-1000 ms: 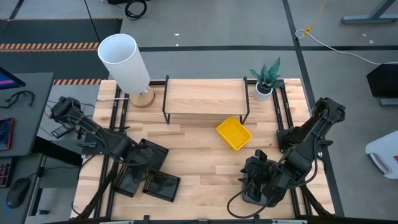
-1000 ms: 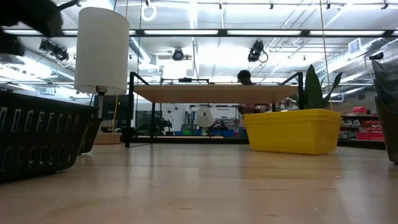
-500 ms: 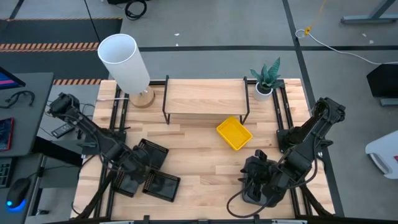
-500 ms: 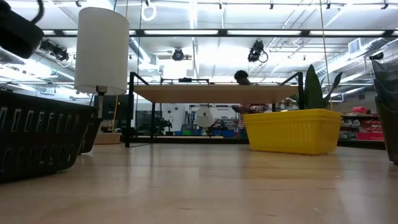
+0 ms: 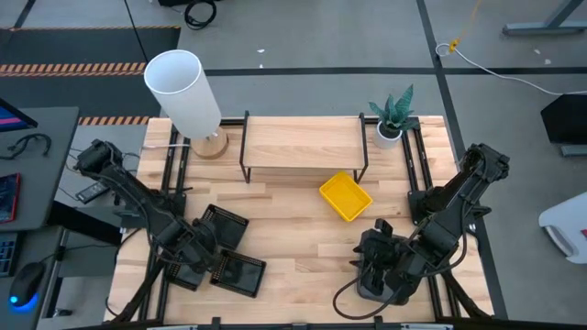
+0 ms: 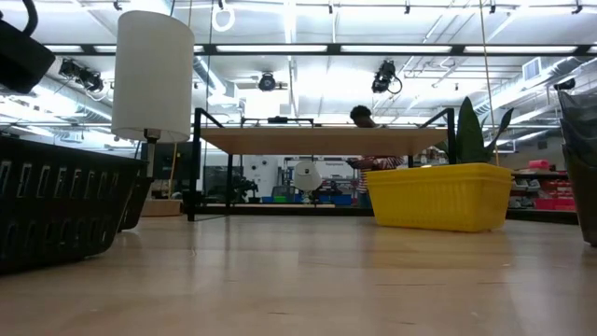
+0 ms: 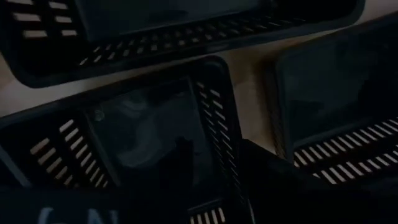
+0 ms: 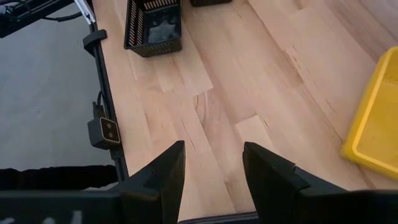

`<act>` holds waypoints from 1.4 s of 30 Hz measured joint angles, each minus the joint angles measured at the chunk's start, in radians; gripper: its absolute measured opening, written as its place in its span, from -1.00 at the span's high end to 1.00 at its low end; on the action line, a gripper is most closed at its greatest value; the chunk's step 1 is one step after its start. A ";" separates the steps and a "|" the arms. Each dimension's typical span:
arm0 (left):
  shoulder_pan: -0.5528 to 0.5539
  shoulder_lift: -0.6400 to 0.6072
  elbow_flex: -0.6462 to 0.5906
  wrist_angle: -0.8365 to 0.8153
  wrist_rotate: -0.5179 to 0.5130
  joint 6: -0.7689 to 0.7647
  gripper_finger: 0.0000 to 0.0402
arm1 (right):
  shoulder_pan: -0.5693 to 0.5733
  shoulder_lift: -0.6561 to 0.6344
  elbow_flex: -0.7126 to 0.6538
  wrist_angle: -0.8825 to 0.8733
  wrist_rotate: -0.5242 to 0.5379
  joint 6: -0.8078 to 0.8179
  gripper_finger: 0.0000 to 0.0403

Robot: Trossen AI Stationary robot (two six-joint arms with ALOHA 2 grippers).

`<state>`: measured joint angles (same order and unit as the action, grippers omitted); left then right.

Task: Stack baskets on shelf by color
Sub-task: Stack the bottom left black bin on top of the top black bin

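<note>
Three black mesh baskets lie close together at the table's near left: one (image 5: pixel 223 226), one (image 5: pixel 240 273) and one (image 5: pixel 181 271). My left gripper (image 5: pixel 199 249) hangs over them, open. In the left wrist view its fingers (image 7: pixel 214 152) stand on either side of one basket's slotted side wall (image 7: pixel 222 121); I cannot see them touching it. One yellow basket (image 5: pixel 346 196) rests on the table in front of the shelf (image 5: pixel 304 142). My right gripper (image 8: pixel 212 149) is open over bare table at the near right (image 5: pixel 378 263). A dark shape (image 6: pixel 586 168) stands at the low view's right edge.
A white lamp (image 5: pixel 188 92) stands at the shelf's left end and a potted plant (image 5: pixel 392 117) at its right end. The shelf's plank top carries nothing. Bare wood (image 5: pixel 293 247) stretches between the two arms. A person (image 6: pixel 366 117) shows in the room behind.
My left gripper has moved toward the table's near edge, over the cluster of black baskets. The baskets and my right arm have kept still.
</note>
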<state>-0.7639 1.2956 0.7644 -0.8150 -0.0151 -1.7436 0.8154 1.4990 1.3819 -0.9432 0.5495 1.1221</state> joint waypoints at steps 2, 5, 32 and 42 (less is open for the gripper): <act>0.001 0.027 0.019 -0.013 -0.002 0.001 0.33 | 0.000 0.000 0.000 0.000 0.000 0.000 0.17; 0.001 0.069 0.044 -0.047 -0.010 0.001 0.33 | 0.000 0.000 0.000 0.000 0.000 0.000 0.17; -0.004 0.154 0.107 -0.119 0.034 -0.025 0.42 | 0.000 0.000 0.000 0.001 0.000 -0.015 0.18; -0.004 0.209 0.107 -0.116 0.030 -0.017 0.42 | 0.000 0.000 0.000 0.004 0.000 -0.023 0.18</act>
<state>-0.7681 1.5048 0.8711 -0.9314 0.0152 -1.7603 0.8154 1.4990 1.3819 -0.9391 0.5491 1.0996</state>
